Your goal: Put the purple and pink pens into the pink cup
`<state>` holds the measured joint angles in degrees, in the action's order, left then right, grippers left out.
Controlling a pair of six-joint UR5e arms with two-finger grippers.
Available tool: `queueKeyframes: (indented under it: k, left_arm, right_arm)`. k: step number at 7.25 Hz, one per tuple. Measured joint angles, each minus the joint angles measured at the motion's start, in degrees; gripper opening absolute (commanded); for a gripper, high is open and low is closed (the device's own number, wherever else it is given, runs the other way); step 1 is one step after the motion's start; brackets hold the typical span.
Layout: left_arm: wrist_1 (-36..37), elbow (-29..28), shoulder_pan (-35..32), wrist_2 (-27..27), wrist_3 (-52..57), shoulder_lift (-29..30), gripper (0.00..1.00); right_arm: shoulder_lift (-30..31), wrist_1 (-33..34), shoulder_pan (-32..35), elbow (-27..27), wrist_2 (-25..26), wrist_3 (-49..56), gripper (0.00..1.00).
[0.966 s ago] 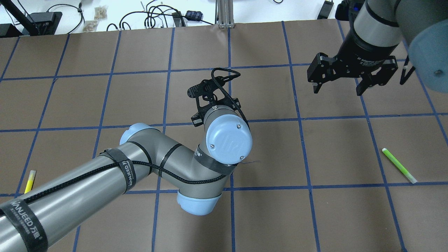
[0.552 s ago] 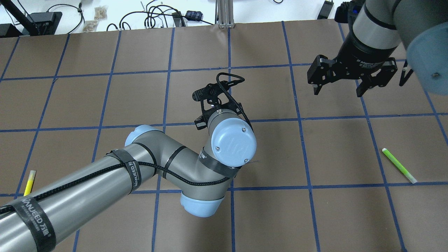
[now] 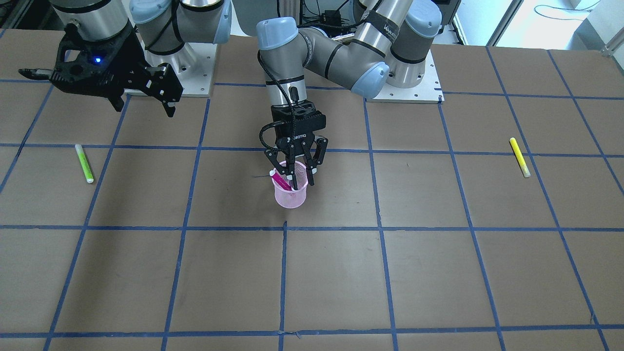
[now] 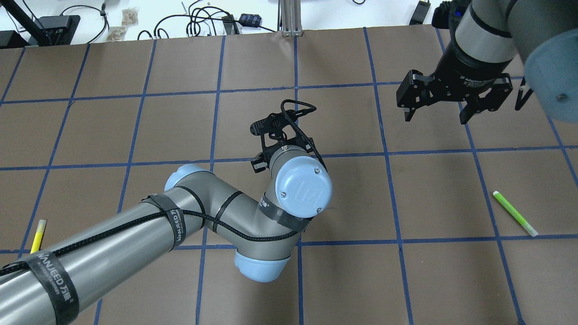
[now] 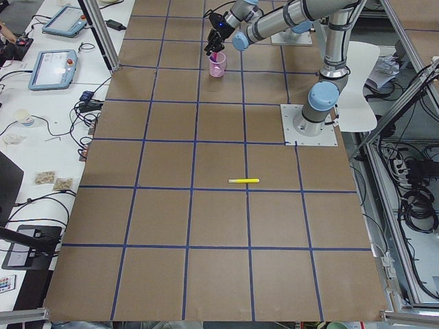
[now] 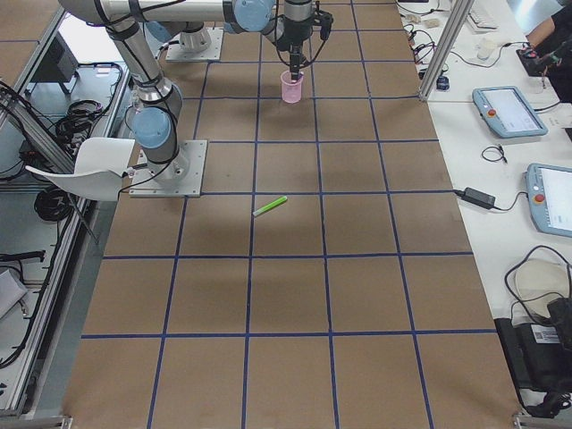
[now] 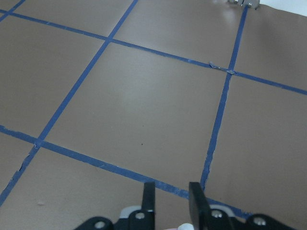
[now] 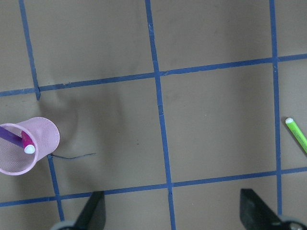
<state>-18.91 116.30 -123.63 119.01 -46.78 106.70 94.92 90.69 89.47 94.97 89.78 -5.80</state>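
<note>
Table point(image 3: 438, 273) reads to me as matt brown paper, faintly scuffed. Grid tape point(image 7: 220, 120) is blue, low sheen, ragged at the joins. Pink cup point(image 8: 33, 143) is fine see-through mesh; metal or plastic, I can't tell. Pink pen point(image 3: 280, 179) and purple pen point(image 8: 9, 135) look like smooth plastic. Left arm point(image 4: 104, 255) is smooth satin grey metal with glossy pale-blue caps point(image 4: 303, 188), cloth straps point(image 4: 169, 223) and a braided cable point(image 4: 253, 236). Left gripper point(image 3: 295, 179) and right gripper point(image 4: 435, 118) are matt black. Green highlighter point(image 4: 515, 213) is smooth plastic.
</note>
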Motion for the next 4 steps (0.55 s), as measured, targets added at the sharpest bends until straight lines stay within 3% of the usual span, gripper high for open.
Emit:
queueKeyframes:
  k: [2, 4]
  left_arm:
    - [0.00, -0.75, 0.60, -1.07, 0.50, -1.54, 1.00]
    - [-4.48, -4.59, 3.37, -6.24, 3.00, -4.21, 1.00]
  right_arm:
    - [0.00, 0.01, 0.00, 0.02, 0.00, 0.00, 1.00]
    - [-0.01, 0.01, 0.00, 0.04, 0.05, 0.00, 1.00]
